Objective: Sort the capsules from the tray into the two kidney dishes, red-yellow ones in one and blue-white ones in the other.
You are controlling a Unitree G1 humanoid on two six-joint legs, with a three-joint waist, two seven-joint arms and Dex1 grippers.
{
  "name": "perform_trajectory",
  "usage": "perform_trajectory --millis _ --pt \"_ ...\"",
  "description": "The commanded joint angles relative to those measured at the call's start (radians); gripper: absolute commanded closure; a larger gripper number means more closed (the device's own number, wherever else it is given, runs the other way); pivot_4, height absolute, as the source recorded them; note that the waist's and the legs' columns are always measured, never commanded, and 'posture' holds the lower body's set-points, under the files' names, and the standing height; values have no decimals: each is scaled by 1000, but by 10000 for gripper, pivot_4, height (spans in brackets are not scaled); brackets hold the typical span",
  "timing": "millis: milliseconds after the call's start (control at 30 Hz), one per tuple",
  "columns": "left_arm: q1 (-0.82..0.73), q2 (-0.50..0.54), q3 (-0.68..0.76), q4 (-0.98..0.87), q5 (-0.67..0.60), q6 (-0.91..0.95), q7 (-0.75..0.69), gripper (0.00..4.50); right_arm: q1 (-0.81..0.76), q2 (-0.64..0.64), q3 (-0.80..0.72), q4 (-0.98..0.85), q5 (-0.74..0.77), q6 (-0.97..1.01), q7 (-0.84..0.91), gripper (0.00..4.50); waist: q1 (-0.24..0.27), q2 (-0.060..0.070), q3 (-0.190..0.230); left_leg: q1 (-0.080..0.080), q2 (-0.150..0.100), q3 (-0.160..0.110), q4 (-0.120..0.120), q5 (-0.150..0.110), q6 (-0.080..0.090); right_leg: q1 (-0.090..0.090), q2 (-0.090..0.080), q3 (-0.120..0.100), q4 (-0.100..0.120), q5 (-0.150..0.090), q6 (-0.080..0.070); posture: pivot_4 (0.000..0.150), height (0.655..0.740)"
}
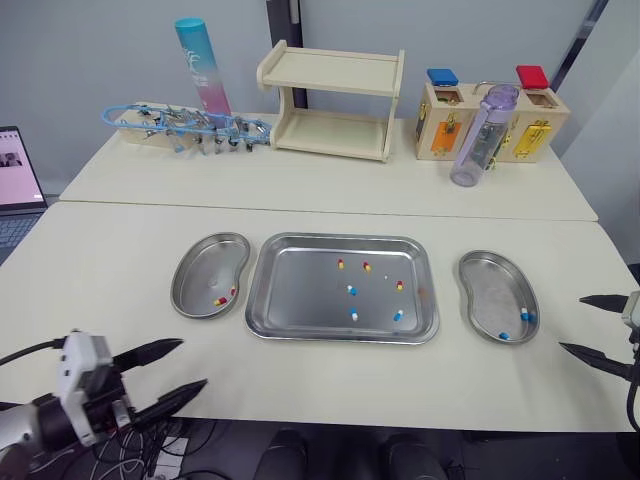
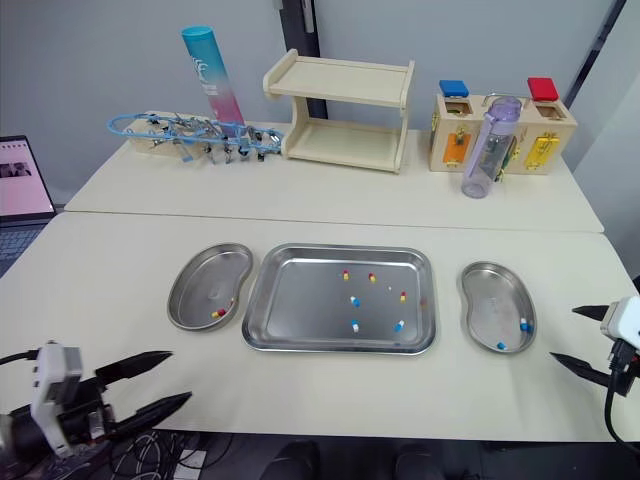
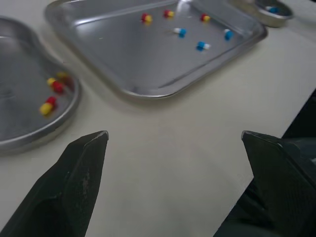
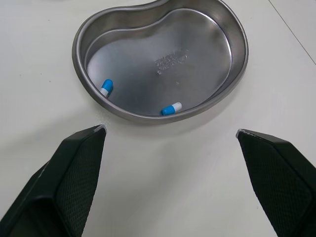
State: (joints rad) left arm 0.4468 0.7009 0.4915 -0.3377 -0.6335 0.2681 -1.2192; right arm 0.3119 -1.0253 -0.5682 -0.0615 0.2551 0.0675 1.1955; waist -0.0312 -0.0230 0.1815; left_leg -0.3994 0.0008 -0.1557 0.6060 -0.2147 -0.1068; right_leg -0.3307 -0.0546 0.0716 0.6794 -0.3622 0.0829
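A steel tray (image 1: pixel 290 300) lies mid-table with several capsules in it: three red-yellow ones (image 1: pixel 341 264) toward its far side and three blue-white ones (image 1: pixel 351 291) nearer me. The left kidney dish (image 1: pixel 200 265) holds two red-yellow capsules (image 1: pixel 219 301). The right kidney dish (image 1: pixel 490 285) holds two blue-white capsules (image 4: pixel 105 87). My left gripper (image 1: pixel 182 368) is open and empty at the table's front left edge. Open and empty too, my right gripper (image 1: pixel 583 324) hovers just right of the right dish.
On the far table stand a wooden shelf (image 1: pixel 335 100), a blue-pink tube (image 1: pixel 201 65), a rack of clips (image 1: pixel 185 128), a clear bottle (image 1: pixel 483 135) and a wooden lock box (image 1: pixel 490 115). A laptop (image 1: pixel 15 180) sits at far left.
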Motion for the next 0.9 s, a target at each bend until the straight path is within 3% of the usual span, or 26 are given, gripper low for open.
perform_trajectory --millis 33,200,333,467,600,700,800,900 --pt "-69 -33 -49 4 0 -91 -23 204 22 -16 -49 -93 26 14 18 0 0 0 0 0 0 0 0 0 0 0 0 0 0 0 0 1500 7400" --pt "-136 -48 -105 74 30 -178 -61 204 32 -10 -42 -298 106 149 11 0 -5 1 -1 0 0 0 0 0 0 0 1 0 1 0 0 1500 7400" --pt "-169 -58 -135 124 57 -253 -76 204 -7 -2 46 -489 160 266 -51 0 -3 1 -1 0 0 -1 1 0 0 0 1 0 1 0 0 1500 7400" --pt "-181 -71 -171 136 56 -298 -99 204 -179 21 292 -647 146 386 -188 0 -2 1 0 0 0 -1 1 0 0 1 1 0 1 0 0 1500 7400" --pt "-201 -79 -206 125 51 -312 -99 204 -467 180 635 -655 97 552 -313 0 -9 -1 0 0 1 -2 2 0 0 0 1 -1 1 0 0 1500 7400" --pt "-209 -84 -212 122 52 -329 -92 0 -587 261 798 -615 37 639 -365 5714 -6 -1 0 -1 1 -4 1 0 0 -1 2 -2 1 0 0 1500 7400" --pt "-213 -91 -225 106 49 -332 -82 0 -696 371 916 -559 13 754 -434 15507 -1 -1 0 -2 0 -4 1 0 0 -2 1 -2 1 0 0 1500 7400" --pt "-215 -95 -236 97 47 -333 -74 0 -761 440 998 -499 -28 818 -482 15507 0 -1 0 -2 0 -5 1 0 0 -2 1 -3 2 0 0 1500 7400"
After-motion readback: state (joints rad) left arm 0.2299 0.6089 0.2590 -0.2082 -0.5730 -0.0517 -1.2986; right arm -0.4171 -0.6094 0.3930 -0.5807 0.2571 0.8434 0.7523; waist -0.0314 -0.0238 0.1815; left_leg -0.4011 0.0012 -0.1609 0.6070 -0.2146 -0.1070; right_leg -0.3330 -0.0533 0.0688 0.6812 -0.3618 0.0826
